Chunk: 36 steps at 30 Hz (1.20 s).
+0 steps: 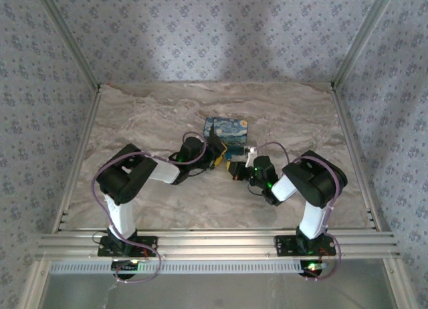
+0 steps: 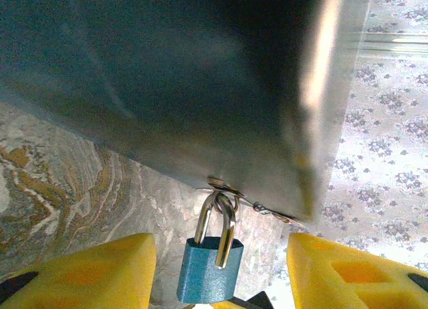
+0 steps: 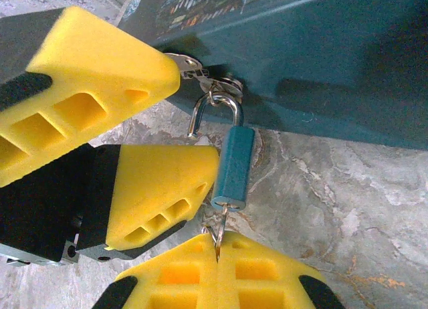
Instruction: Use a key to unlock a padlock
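The right gripper (image 3: 218, 255) is clenched on the key (image 3: 219, 230) at the base of the blue padlock (image 3: 233, 163) just beyond its fingertips, while the left gripper (image 2: 221, 259) stands released, jaws flanking the padlock hanging from the hasp (image 3: 221, 88) of the blue box (image 3: 334, 61).

The blue padlock (image 2: 208, 272) hangs by its silver shackle from the hasp (image 2: 224, 186) of the dark box (image 2: 167, 75) above it. The left gripper (image 2: 221, 282) has its yellow fingers (image 2: 100, 272) on both sides of the padlock, not touching it.
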Each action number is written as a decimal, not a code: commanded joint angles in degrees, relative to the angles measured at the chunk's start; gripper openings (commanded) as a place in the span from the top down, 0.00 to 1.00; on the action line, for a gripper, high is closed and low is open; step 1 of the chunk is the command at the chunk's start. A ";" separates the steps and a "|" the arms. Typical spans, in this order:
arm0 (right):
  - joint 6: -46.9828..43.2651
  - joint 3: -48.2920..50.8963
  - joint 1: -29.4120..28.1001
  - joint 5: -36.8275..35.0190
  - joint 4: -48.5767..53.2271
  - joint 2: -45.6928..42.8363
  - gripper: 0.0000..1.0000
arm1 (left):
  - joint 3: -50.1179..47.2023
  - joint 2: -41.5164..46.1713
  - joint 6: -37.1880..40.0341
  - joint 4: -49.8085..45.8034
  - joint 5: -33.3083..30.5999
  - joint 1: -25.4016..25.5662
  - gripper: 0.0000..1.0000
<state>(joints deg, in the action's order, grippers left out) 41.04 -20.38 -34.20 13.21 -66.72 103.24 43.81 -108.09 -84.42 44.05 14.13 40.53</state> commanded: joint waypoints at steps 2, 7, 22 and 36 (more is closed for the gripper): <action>1.63 0.39 0.45 0.77 -0.51 0.91 1.00 | 0.05 -0.54 1.19 0.33 0.37 -0.15 0.46; 2.41 0.50 0.66 1.02 -0.41 0.91 1.00 | 0.04 -0.54 1.27 0.42 0.46 -0.14 0.46; -3.23 -0.33 0.16 -1.18 6.80 -2.66 1.00 | 1.56 -0.09 2.71 -2.67 1.18 0.59 0.46; -12.54 -2.82 -1.99 -4.31 18.31 -7.45 1.00 | 1.46 1.71 3.88 -3.28 0.99 0.62 0.45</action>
<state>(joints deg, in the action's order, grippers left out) 29.02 -22.83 -36.12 9.37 -49.06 94.94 44.23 -108.09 -82.26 40.62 14.37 40.93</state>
